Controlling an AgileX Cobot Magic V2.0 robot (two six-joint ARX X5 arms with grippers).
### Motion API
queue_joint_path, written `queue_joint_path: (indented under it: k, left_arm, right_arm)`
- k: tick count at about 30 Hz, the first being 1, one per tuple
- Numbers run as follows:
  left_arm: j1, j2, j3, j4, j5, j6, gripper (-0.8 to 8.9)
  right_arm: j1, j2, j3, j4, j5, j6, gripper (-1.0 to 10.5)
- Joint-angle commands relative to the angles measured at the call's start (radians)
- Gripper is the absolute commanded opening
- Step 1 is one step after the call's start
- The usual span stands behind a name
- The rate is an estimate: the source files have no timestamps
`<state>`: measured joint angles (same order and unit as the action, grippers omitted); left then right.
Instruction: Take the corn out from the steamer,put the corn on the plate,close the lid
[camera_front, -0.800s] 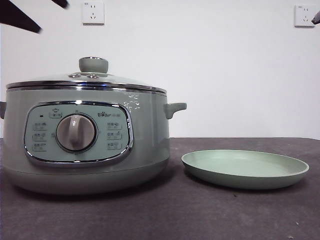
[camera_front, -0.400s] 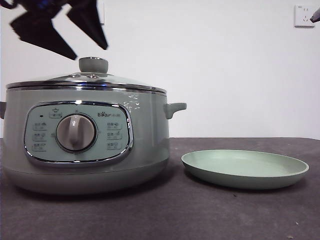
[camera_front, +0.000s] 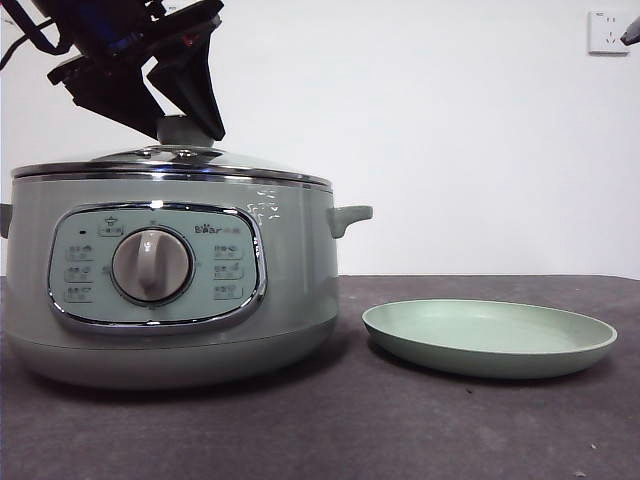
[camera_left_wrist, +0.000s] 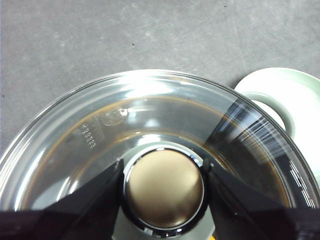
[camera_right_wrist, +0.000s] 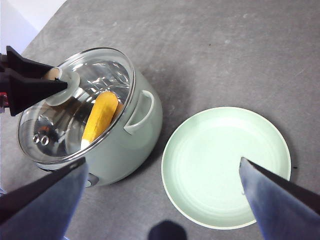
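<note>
The steamer (camera_front: 170, 285) sits on the dark grey surface (camera_front: 400, 430), its control panel (camera_front: 155, 265) facing us. Above the grey dial (camera_front: 151, 265) there's small lettering that looks like "Bear", with a few more characters too tiny to read. The buttons on either side of the dial carry small icons and text, none legible from here. Faint pale markings show on the pot's wall just right of the panel, also unreadable.

The lid (camera_front: 175, 160) is on the steamer, closed. The left pincer (camera_front: 185, 120) hangs right over it, one black jaw on each side of the knob (camera_left_wrist: 164, 192). In the left wrist view the jaws stand spread, flanking the knob closely; whether they touch it is hard to say. An embossed mark on the glass (camera_left_wrist: 89, 136) is there but blurred.

The corn (camera_right_wrist: 100, 116) lies inside the steamer, seen through the glass from the right wrist view; its lower end is hidden by the chrome rim and glare. The plate (camera_front: 490, 338) sits bare on the surface just right of the pot, near but apart.

The right pincer (camera_right_wrist: 162, 187) waits high above, jaws wide apart, gripping nothing. In the front view only a black tip shows at the top right corner beside a wall socket (camera_front: 608, 30). The steamer's left handle is cut off at the frame edge.
</note>
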<state>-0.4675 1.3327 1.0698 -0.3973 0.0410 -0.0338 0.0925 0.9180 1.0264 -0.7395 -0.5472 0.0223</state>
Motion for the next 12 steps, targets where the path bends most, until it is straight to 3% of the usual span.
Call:
queue_joint_path:
  k: [1,5,9,12]
  left_arm:
    - [0.003,0.002,-0.002,-0.007,-0.008,0.005,-0.09]
    - [0.004,-0.022,-0.001,0.014,-0.015,0.005,-0.09]
    - [0.004,-0.114,-0.001,0.034,-0.041,0.004,-0.09]
    - [0.004,-0.216,-0.001,0.020,-0.113,0.005,-0.09]
  right_arm:
    - [0.003,0.000,0.000,0.006,-0.001,0.007,5.0]
    - [0.027,0.006,0.000,0.013,-0.001,0.017,5.0]
    - [0.147,0.060,0.000,0.082,0.008,0.061,5.0]
    - [0.277,0.148,0.032,0.132,0.105,0.086,5.0]
